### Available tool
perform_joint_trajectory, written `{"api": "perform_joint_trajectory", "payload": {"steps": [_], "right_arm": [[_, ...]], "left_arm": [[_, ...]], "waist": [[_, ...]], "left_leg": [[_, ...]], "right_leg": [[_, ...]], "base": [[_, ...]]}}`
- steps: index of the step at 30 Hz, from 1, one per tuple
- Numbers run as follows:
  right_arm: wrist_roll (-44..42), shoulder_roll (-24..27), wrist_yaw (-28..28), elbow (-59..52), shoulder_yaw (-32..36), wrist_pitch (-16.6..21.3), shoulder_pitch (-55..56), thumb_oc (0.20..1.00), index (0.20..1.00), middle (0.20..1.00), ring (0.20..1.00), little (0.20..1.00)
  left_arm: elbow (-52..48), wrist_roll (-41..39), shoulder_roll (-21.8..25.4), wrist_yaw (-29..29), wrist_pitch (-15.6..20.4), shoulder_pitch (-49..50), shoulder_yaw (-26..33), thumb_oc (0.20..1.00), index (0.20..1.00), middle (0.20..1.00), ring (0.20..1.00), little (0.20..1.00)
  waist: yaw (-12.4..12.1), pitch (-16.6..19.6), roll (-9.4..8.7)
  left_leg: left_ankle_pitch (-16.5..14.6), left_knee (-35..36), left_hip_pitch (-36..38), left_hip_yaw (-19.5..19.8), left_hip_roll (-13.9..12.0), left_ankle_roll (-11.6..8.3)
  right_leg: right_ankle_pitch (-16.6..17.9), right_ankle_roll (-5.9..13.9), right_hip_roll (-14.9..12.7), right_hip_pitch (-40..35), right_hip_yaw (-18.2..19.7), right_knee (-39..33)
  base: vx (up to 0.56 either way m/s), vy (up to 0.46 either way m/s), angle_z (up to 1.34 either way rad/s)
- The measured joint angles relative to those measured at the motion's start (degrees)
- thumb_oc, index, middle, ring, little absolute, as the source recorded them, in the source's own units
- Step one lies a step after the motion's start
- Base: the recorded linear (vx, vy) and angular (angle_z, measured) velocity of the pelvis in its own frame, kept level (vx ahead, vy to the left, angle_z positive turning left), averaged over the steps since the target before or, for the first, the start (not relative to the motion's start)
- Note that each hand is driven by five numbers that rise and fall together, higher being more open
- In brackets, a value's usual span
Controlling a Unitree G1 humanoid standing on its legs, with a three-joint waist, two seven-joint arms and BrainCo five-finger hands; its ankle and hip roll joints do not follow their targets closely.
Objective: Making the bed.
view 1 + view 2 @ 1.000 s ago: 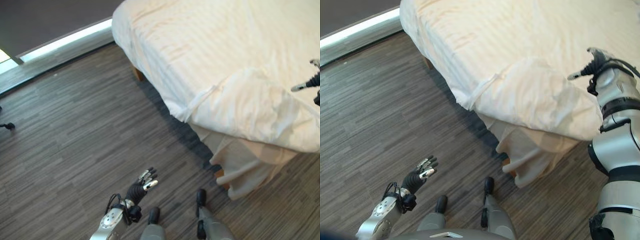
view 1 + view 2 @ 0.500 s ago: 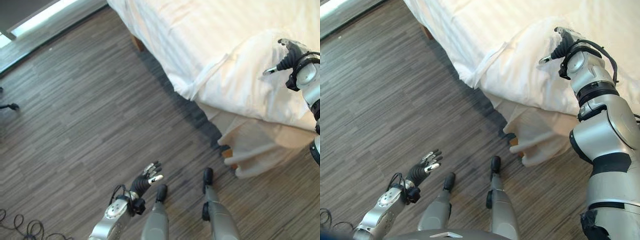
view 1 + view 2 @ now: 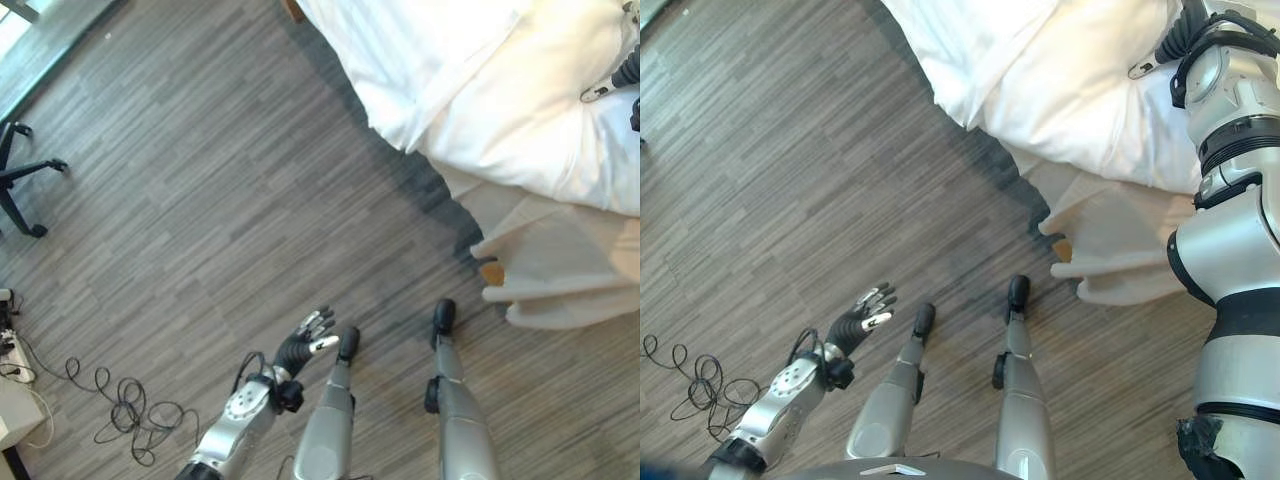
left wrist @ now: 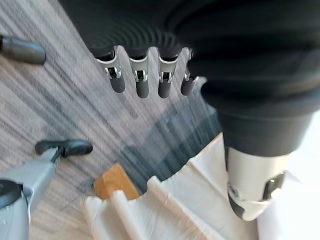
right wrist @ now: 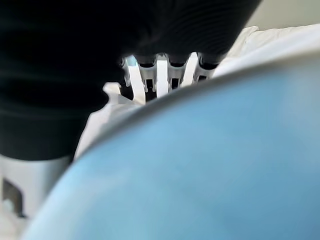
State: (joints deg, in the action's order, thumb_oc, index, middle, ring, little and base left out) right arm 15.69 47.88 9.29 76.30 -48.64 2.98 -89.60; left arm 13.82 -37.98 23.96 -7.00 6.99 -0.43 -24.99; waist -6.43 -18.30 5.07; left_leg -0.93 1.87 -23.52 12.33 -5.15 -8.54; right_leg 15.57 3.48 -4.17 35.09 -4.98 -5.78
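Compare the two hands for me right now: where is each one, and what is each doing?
The left hand hangs low over the bare wood floor, beside the robot; the right hand is raised up over the white duvet at the bed's corner. The left hand's fingers are straight and hold nothing; the right hand's fingers are spread open. Both wear dark ribbed covers.

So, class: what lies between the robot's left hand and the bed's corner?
Bare wood-look floor separates the left hand from the bed, in the left eye view.

Grey plank floor (image 3: pixel 200 200) (chair base (image 3: pixel 25 180) nearby)
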Motion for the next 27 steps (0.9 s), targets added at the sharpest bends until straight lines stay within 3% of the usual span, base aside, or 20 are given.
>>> {"api": "perform_joint_trajectory", "payload": {"steps": [1,3,4,10,14,18,19,20,22,24,26,27], "right_arm": [[-0.1,-0.2,0.3,-0.2,2.2,0.4,1.3,0.2,0.2,0.2,0.2,0.2],[-0.7,-0.9,1.3,-1.4,7.0,0.9,5.1,0.2,0.2,0.2,0.2,0.2],[-1.2,-1.8,3.4,-2.9,13.5,1.7,8.3,0.2,0.2,0.2,0.2,0.2],[-5.0,-4.8,5.9,-8.3,19.5,4.1,18.3,0.2,0.2,0.2,0.2,0.2],[-6.3,-8.3,6.9,-14.8,28.6,7.1,30.4,0.2,0.2,0.2,0.2,0.2],[-10.2,-13.3,6.7,-21.4,38.1,12.5,49.6,0.2,0.2,0.2,0.2,0.2],[-12.6,-15.9,6.0,-22.0,42.0,14.1,55.3,0.2,0.2,0.2,0.2,0.2],[-13.6,-16.5,5.6,-22.3,41.7,14.2,56.7,0.2,0.2,0.2,0.2,0.2],[-15.2,-20.2,2.8,-23.6,46.6,16.0,66.8,0.2,0.2,0.2,0.2,0.2],[-17.1,-22.9,-2.1,-21.8,47.1,16.0,74.5,0.2,0.2,0.2,0.2,0.2],[-18.5,-25.5,-4.9,-16.1,46.7,14.5,79.5,0.2,0.2,0.2,0.2,0.2],[-19.8,-28.9,-6.6,-11.8,46.2,13.7,82.6,0.2,0.2,0.2,0.2,0.2]], "left_arm": [[0.0,0.0,-0.5,0.1,0.0,-0.5,0.0,1.0,1.0,1.0,1.0,1.0],[0.1,0.0,-1.6,0.5,0.0,-1.3,-0.1,1.0,1.0,1.0,1.0,1.0],[0.6,0.1,-2.0,0.8,0.1,-2.1,-0.7,1.0,1.0,1.0,1.0,1.0],[1.2,0.4,-3.3,2.2,0.4,-2.0,-0.8,1.0,1.0,1.0,1.0,1.0],[2.5,0.5,-3.5,2.3,0.6,-1.0,-0.4,1.0,1.0,1.0,1.0,1.0],[4.6,0.6,-3.2,2.9,1.2,1.8,1.4,1.0,1.0,1.0,1.0,1.0],[5.1,0.6,-2.9,3.2,1.3,3.2,2.3,1.0,1.0,1.0,1.0,1.0],[5.2,0.6,-2.8,3.2,1.3,3.1,2.1,1.0,1.0,1.0,1.0,1.0],[5.7,0.5,-2.3,2.9,1.2,4.5,2.6,1.0,1.0,1.0,1.0,1.0],[5.7,0.5,-1.0,2.1,1.2,6.4,2.9,1.0,1.0,1.0,1.0,1.0],[5.6,0.5,-0.5,1.8,1.2,6.5,3.0,1.0,1.0,1.0,1.0,1.0],[5.7,0.5,-0.6,1.7,1.2,6.4,3.0,1.0,1.0,1.0,1.0,1.0]], "waist": [[0.0,0.0,-0.08],[0.1,-0.1,-0.1],[0.1,-0.1,-0.27],[2.0,0.4,-1.4],[3.0,2.1,-3.86],[5.3,5.1,-8.05],[5.6,6.2,-9.2],[6.4,7.0,-10.63],[6.9,7.3,-11.14],[8.0,8.1,-12.09],[7.9,8.3,-11.93],[8.2,8.4,-10.92]], "left_leg": [[0.0,0.0,0.0,-0.1,-0.1,0.0],[0.0,0.0,0.1,-0.2,-0.3,0.0],[0.0,0.1,0.8,-0.4,-0.4,0.0],[0.0,0.1,2.9,-0.6,-0.3,0.02],[0.1,0.5,4.3,-0.7,-0.4,0.11],[0.1,2.1,7.8,-1.4,-0.2,0.24],[0.2,2.7,9.0,-2.1,-0.1,0.33],[0.2,2.8,9.4,-2.4,-0.1,0.34],[-0.2,3.4,12.6,-1.9,-0.3,0.69],[-1.1,3.4,15.4,-2.5,-0.3,1.77],[-1.4,3.4,16.4,-2.7,0.0,2.09],[-1.7,3.4,16.7,-2.9,0.5,2.7]], "right_leg": [[-0.2,0.22,0.0,0.0,0.0,0.0],[-0.3,0.36,0.2,-0.1,0.1,0.0],[-0.3,0.33,0.2,-0.6,0.2,0.0],[-0.5,0.1,0.3,-2.5,0.7,0.0],[-0.6,0.07,0.3,-3.6,0.8,0.0],[-1.1,0.5,0.1,-5.9,1.5,0.0],[-1.3,0.78,-0.1,-6.8,2.1,0.0],[-1.3,0.93,0.0,-6.9,2.0,0.0],[-2.9,1.52,0.0,-9.4,1.7,1.7],[-4.2,1.89,-0.1,-11.6,2.2,2.5],[-4.7,2.03,-0.5,-12.5,2.4,2.6],[-4.6,2.49,-1.0,-12.7,2.5,2.6]], "base": [[0.01,-0.006,-0.04],[0.0,0.009,-0.02],[0.0,0.023,-0.06],[0.0,0.021,-0.01],[0.0,0.016,0.0],[0.03,0.013,-0.06],[0.09,0.022,-0.16],[0.11,0.022,-0.01],[0.08,0.029,0.04],[0.06,0.032,-0.11],[0.05,0.036,-0.04],[0.05,0.057,-0.05]]}}
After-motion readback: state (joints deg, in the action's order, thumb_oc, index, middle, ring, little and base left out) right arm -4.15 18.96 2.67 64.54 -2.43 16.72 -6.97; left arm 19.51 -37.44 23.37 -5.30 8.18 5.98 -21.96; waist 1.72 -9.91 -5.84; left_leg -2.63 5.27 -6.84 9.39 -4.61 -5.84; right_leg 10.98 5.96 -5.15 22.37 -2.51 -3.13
